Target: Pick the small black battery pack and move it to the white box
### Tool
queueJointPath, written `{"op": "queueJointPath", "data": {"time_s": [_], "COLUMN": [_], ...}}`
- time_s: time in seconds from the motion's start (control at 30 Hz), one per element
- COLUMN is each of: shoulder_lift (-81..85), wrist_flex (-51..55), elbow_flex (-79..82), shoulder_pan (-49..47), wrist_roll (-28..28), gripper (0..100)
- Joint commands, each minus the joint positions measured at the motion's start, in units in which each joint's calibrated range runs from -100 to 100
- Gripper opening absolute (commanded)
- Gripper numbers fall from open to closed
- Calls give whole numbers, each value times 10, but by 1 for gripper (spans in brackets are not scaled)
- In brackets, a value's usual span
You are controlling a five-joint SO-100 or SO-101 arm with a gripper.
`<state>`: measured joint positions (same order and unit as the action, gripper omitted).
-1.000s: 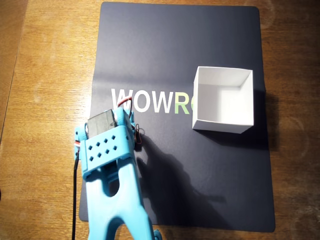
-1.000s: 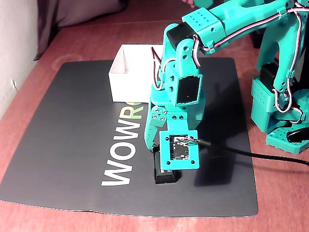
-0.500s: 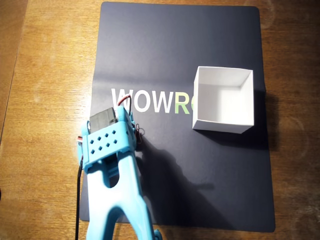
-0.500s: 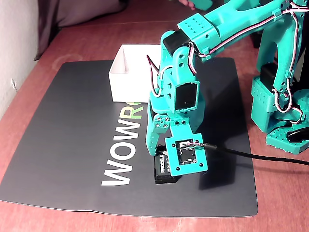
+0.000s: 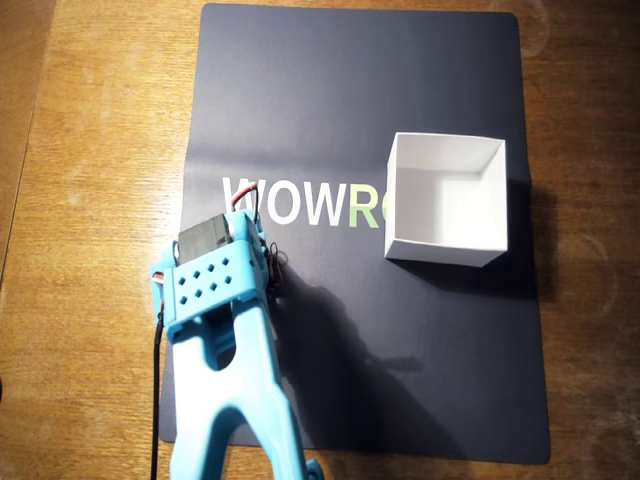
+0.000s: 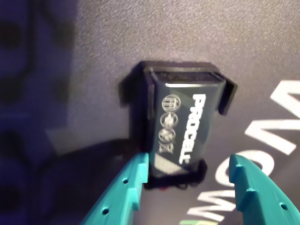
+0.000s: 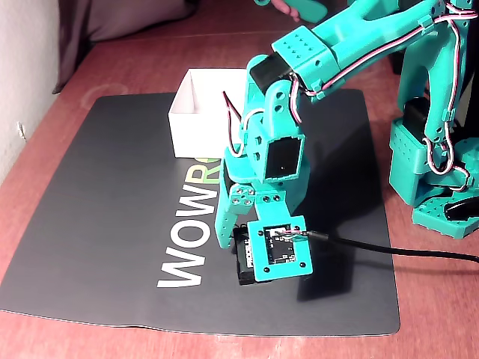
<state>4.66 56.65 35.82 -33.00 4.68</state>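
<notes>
The small black battery pack [image 6: 187, 126] lies flat on the dark mat, its white "PROCELL" lettering showing in the wrist view. My teal gripper [image 6: 187, 165] is open, with one fingertip [image 6: 138, 169] at the pack's near left corner and the other standing clear on its right. In the fixed view the gripper [image 7: 241, 250] is low over the pack [image 7: 243, 269], which peeks out beside the wrist camera plate. The arm head [image 5: 215, 275] hides the pack in the overhead view. The white box [image 5: 445, 200] stands open and empty to the right, and it also shows in the fixed view [image 7: 196, 116].
A dark mat [image 5: 400, 330] with "WOWRO" lettering covers the wooden table [image 5: 90, 150]. The arm's teal base [image 7: 438, 149] stands at the right in the fixed view. A black cable [image 7: 389, 250] trails from the wrist across the mat's right edge.
The gripper has come down and tilted, so its fingers now sit beside the battery pack. The box has not moved.
</notes>
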Motion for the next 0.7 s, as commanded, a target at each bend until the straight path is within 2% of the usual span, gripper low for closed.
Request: {"op": "queueJointPath", "data": {"time_s": [0.0,0.67], "shoulder_lift": [-13,-43], "wrist_flex": [-3,-16], "elbow_flex": [-18,-14], "shoulder_pan": [-27,-34], "wrist_roll": [2,57], "gripper": [19,19]}}
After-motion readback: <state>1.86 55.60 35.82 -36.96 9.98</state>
